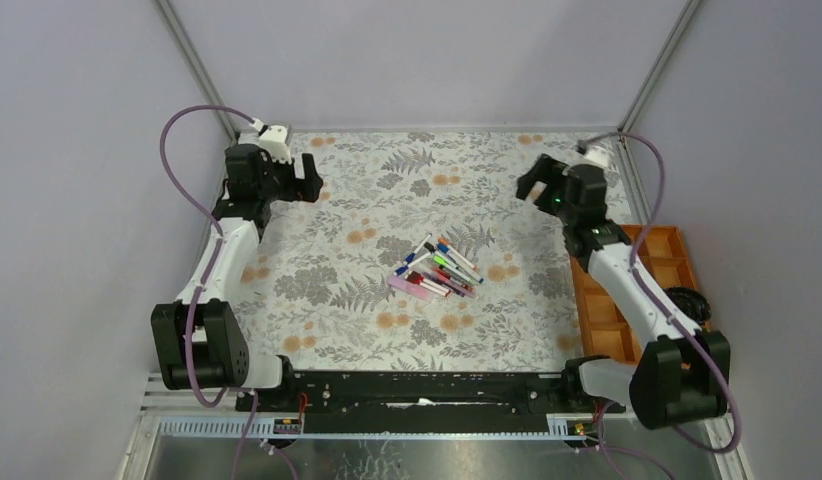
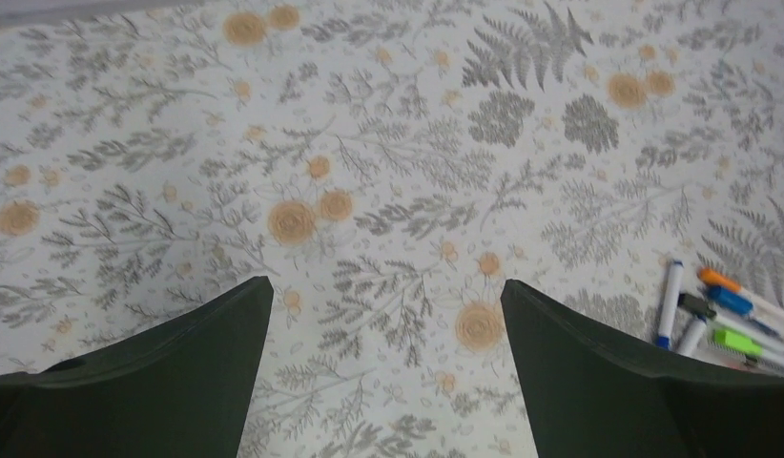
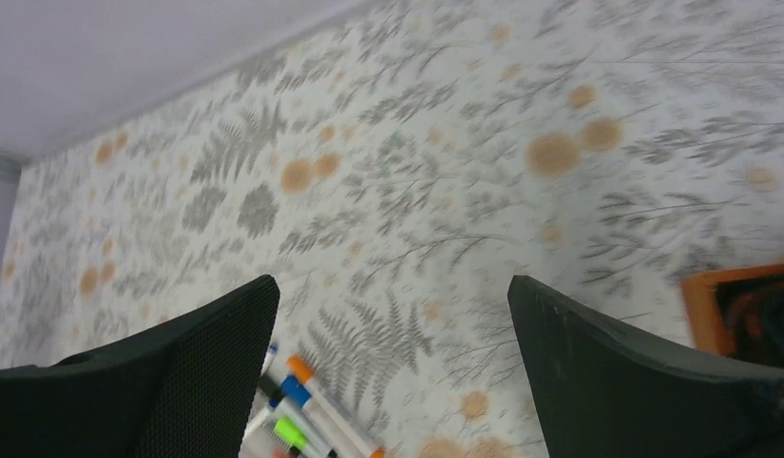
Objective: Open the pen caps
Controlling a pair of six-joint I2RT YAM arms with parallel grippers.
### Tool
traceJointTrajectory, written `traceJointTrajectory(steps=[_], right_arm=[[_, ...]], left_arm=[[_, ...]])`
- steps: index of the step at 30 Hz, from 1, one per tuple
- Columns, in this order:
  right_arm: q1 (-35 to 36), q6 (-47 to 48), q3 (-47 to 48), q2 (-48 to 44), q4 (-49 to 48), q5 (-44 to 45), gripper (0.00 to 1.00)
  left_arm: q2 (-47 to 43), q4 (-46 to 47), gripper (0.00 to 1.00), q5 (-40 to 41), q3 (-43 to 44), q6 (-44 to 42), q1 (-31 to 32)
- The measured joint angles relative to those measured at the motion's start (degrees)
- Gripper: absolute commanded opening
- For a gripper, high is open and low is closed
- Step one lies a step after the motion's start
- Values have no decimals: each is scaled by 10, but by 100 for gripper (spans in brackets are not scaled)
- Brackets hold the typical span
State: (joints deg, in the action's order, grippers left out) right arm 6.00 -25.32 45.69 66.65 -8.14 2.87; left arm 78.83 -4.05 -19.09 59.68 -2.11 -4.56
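A loose heap of pens (image 1: pixel 436 270) lies mid-table, thin white and pink barrels, their coloured pen caps (image 1: pixel 443 243) fitted on the ends. The left wrist view catches the heap at its right edge, with blue (image 2: pixel 675 269), orange (image 2: pixel 712 278) and green (image 2: pixel 730 340) caps. In the right wrist view orange (image 3: pixel 300 368), blue (image 3: pixel 295 391) and green (image 3: pixel 290 432) caps show low down. My left gripper (image 1: pixel 310 180) hangs open at the far left, well away from the pens. My right gripper (image 1: pixel 532 183) hangs open at the far right, also apart. Nothing sits between either pair of fingers.
A floral cloth (image 1: pixel 387 200) covers the table. An orange compartment tray (image 1: pixel 612 300) stands along the right edge beside the right arm, its corner showing as the tray (image 3: pixel 698 296) in the right wrist view. Grey walls close the back and sides.
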Motion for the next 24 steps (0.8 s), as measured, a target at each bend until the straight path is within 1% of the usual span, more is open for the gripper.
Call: traceJointTrajectory(steps=[2,3,4,8,9,11,12,13,16,19,24], right_arm=[[48,10,57,39,58,16,100],[81,16,75,51,78,25,100],[108,21,80,54,91,26,97],[204,42,61,52,127,21,75],[215,45,56,53,136,19,68],[235,49,52,66,157,20,57],[242,52,51,78,163,20,50],[248,56,50,88,167,21,46],[263,55,33,110,167,20,43],[271,54,16,126,169,19,43],[282,54,14,153,169,19,45]], left_arm=[[0,-45,98,-12,11,-10,0],[0,-62,98,-18,16,-14,0],[0,-78,98,-26,20,-17,0],[0,-134,98,-57,32,-35,0],[0,-143,99,-64,33,-39,0],[0,-163,99,-75,34,-49,0],[0,-173,99,-80,34,-54,0],[1,-180,99,-84,35,-58,0],[4,-204,99,-100,38,-70,0],[12,-223,99,-117,46,-79,0],[15,-241,99,-140,54,-85,0]])
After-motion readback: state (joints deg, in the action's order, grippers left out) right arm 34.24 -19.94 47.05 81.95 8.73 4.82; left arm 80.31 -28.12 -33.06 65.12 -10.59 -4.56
